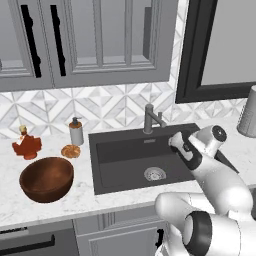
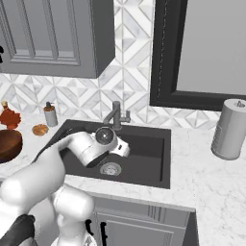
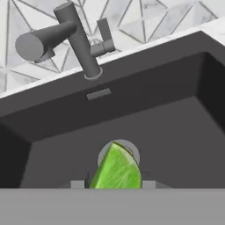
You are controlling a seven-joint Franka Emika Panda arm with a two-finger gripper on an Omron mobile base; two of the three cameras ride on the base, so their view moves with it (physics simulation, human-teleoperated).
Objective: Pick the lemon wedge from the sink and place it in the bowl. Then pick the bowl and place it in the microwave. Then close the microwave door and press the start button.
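Observation:
The bright green lemon wedge (image 3: 116, 169) stands between the finger tips of my gripper (image 3: 113, 184), which is shut on it. The wedge hangs over the round silver drain (image 3: 132, 151) of the dark grey sink (image 1: 120, 155). My hand (image 1: 181, 145) hovers over the basin's right half, well above its floor, and it shows in front of the faucet in the right base view (image 2: 117, 145). The big reddish-brown wooden bowl (image 1: 46, 178) sits on the counter left of the sink, at the left edge of the right base view (image 2: 7, 144). The microwave and its door are out of view.
The dark faucet (image 1: 150, 119) rises behind the basin. A soap dispenser (image 1: 76, 131), a round pastry (image 1: 70, 151) and a red leafy ornament (image 1: 26, 145) stand behind the bowl. A paper towel roll (image 2: 230, 129) is on the right counter. Grey cabinets (image 1: 100, 40) hang overhead.

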